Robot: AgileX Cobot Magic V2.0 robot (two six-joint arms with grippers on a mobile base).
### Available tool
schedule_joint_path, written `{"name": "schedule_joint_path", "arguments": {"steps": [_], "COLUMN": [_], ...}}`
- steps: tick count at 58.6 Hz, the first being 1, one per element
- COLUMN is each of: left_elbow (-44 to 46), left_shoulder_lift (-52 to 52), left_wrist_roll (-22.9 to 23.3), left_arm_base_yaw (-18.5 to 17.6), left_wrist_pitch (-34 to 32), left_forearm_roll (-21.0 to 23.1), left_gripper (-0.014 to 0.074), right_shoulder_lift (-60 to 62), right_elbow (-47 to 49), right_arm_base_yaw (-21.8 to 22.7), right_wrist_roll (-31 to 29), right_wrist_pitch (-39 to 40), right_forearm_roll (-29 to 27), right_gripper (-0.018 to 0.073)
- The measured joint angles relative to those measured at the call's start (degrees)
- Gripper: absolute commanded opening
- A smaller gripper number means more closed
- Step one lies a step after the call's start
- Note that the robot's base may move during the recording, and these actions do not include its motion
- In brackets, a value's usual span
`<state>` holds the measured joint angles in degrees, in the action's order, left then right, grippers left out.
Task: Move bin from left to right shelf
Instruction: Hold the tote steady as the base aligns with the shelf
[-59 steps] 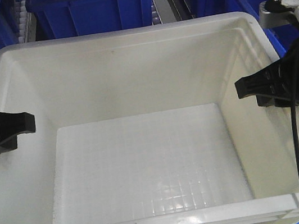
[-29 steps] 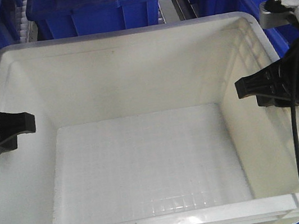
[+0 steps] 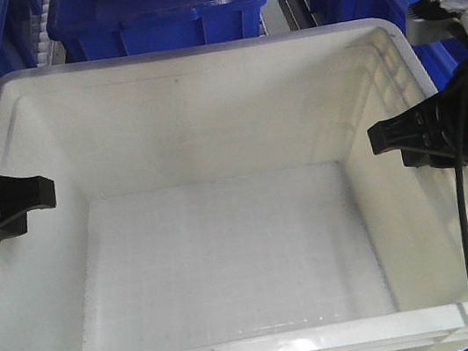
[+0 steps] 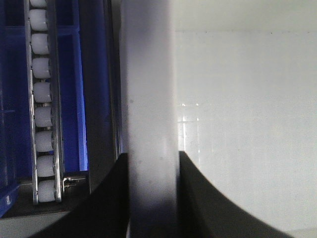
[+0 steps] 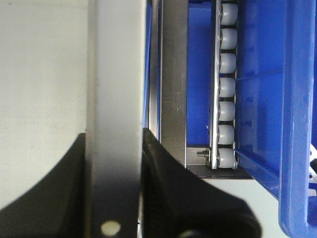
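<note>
exterior front-facing: white bin (image 3: 199, 65) up close, blue crates (image 3: 155, 14) just behind it. left gripper (image 3: 16, 205) pinched tight on the bin's left wall, right gripper (image 3: 406, 137) likewise on its right wall — one finger inside, one outside each.

Bin (image 3: 229, 256): large white rectangular plastic crate; thick rolled rim; smooth floor; open, empty, upright; blue crates beyond.

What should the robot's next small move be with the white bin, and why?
Probably carry the bin to its right, level, both grippers shut. The left gripper and right gripper each clamp a side wall, and the bin is empty.
</note>
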<state>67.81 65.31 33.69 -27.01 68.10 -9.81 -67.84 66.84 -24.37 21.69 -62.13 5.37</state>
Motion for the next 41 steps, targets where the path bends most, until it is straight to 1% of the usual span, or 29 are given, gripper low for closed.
{"name": "schedule_joint_path", "arguments": {"steps": [41], "left_elbow": [0.0], "left_shoulder_lift": [0.0], "left_wrist_roll": [0.0], "left_arm_base_yaw": [0.0], "left_wrist_pitch": [0.0], "left_forearm_roll": [0.0], "left_gripper": [-0.0006], "right_shoulder_lift": [0.0], "right_elbow": [0.0], "right_arm_base_yaw": [0.0], "right_wrist_roll": [0.0], "right_wrist_pitch": [0.0], "right_forearm_roll": [0.0], "right_gripper": [-0.0003]}}
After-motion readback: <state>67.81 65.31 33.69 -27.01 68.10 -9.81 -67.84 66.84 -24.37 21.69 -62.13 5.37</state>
